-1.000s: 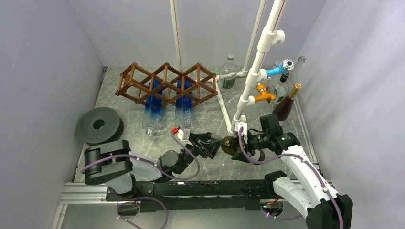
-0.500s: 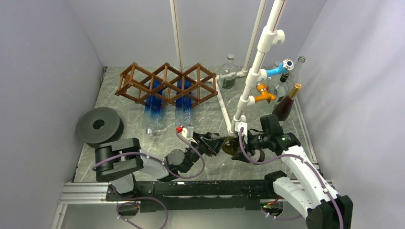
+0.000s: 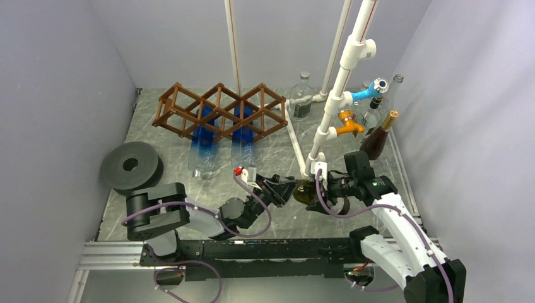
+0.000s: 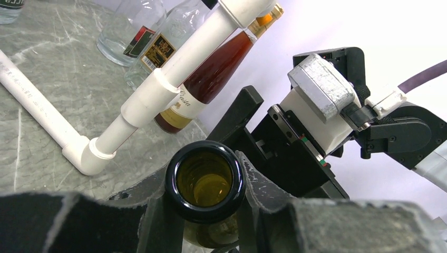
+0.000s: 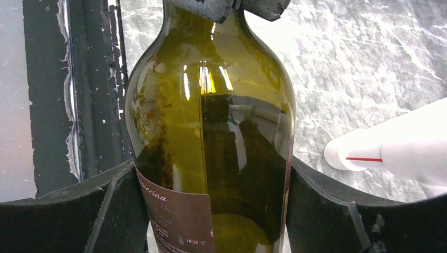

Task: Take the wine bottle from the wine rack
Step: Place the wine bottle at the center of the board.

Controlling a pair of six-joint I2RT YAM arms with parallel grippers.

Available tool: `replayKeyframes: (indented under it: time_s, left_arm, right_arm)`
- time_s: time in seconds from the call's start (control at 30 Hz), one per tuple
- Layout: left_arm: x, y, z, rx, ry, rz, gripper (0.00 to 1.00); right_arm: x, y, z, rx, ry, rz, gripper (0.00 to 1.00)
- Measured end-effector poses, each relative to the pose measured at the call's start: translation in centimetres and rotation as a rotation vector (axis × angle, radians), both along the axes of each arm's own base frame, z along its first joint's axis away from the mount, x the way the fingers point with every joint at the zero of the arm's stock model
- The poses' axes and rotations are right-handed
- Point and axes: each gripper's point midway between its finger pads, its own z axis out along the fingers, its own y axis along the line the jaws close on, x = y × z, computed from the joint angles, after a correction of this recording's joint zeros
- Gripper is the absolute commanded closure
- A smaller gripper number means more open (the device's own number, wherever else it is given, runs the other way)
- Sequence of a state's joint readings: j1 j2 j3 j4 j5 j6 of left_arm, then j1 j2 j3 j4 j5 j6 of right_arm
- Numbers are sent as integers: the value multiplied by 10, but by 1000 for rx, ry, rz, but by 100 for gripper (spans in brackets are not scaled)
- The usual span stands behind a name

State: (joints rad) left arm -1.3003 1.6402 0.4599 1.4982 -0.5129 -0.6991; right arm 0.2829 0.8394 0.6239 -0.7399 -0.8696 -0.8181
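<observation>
The olive-green wine bottle (image 3: 305, 192) is out of the wine rack (image 3: 217, 113), toward the near edge of the counter (image 3: 272, 151), right of middle, well apart from the far-left rack. The left gripper (image 3: 289, 187) pinches its neck, and the right gripper (image 3: 318, 191) is spread wide and clamped on its body.

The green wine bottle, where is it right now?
In the top view, the green bottle sits right of centre, held between the left gripper and right gripper, beside the foot of the white pipe.

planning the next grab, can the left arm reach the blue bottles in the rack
Probably not yet: its fingers are shut on the neck of the green bottle; the path looks open.
</observation>
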Motion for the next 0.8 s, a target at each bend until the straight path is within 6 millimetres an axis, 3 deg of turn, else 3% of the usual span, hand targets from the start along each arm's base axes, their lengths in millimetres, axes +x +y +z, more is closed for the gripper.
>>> replayKeyframes:
  time_s: [0.1,0.13,0.3,0.63,0.8]
  left_arm:
    - [0,1,2,5,-10,3,100]
    - [0,2,2,13,-17,6,100]
    - [5,18,-12,109,-37,59,100]
    - [5,52,29,172,-107,123,100]
    - [2,76,38,257,-115,131,100]
  right_arm:
    - [0,1,1,5,-2,4,2]
    - [-1,1,2,10,-3,8,1]
    - [-1,5,13,40,-32,28,0]
    - [1,1,37,92,-95,10,0]
    - [3,-4,48,109,-136,-11,0]
